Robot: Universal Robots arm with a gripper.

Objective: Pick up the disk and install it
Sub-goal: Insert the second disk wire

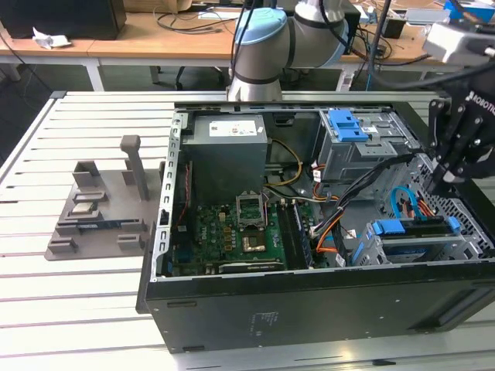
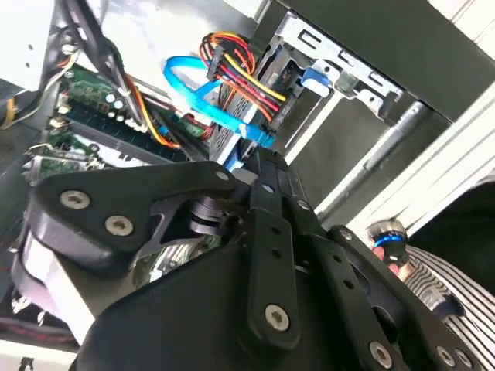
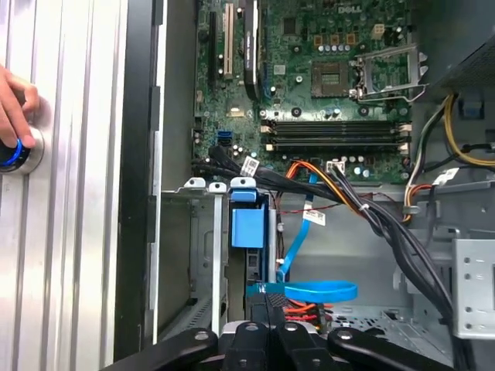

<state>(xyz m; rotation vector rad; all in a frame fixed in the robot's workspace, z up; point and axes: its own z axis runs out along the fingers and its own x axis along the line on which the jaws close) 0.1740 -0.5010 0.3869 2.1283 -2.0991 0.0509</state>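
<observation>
The disk (image 1: 418, 226) appears to lie in its blue carrier in the cage (image 1: 410, 251) at the near corner of the case (image 1: 309, 309), on the exterior view's right. In the first wrist view it appears edge-on behind a blue tab (image 3: 247, 228).

The gripper (image 1: 442, 179) hangs just above that corner, close to the blue cable (image 1: 402, 202). It is nearly shut; whether it is still closing cannot be told.

The disk is probably dense for its size, rigid, and sensitive to knocks. Its metal faces would be slick, so the plastic carrier's edges or tab look like the safer hold.

Room is tight. The cage walls hem the disk on both sides, the case wall runs just beside it, and the bundled wires (image 3: 371, 212) and blue cable cross nearby, where they could snag. The space above is open. Beyond the case wall, a person's hand (image 3: 11, 108) rests on a button (image 3: 15, 153) on the table (image 1: 93, 309). The grey stand (image 1: 100, 209) sits well apart on the exterior view's left.
</observation>
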